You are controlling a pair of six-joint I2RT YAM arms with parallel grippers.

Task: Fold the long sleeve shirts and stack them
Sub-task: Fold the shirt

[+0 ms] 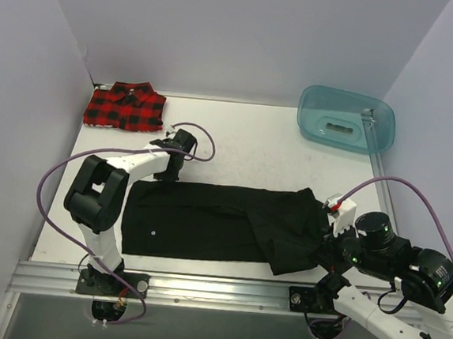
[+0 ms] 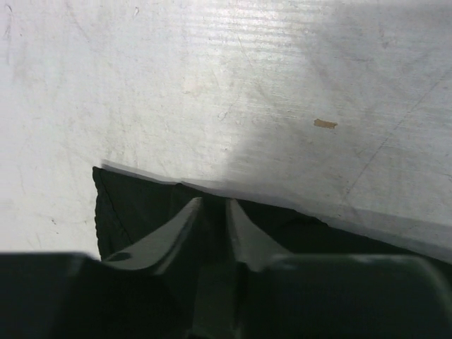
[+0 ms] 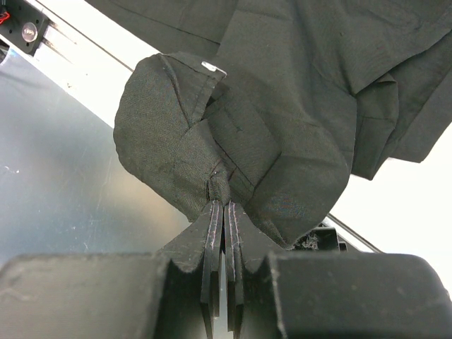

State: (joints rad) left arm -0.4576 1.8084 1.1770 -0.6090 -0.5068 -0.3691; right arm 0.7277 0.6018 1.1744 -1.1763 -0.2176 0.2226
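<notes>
Wrist view alone shows right pincer point(image 3: 224, 206) pinching black shirt point(image 3: 282, 106).

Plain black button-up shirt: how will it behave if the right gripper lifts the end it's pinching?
Likely floppy: the black button-up shirt bunches in loose folds at the shut right gripper. Probably light, a thin pinch holds it. The flat rest would likely drag and unfold across the white table.

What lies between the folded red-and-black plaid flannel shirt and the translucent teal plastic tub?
Nothing: in the top view only bare white table separates the plaid shirt from the tub.
</notes>
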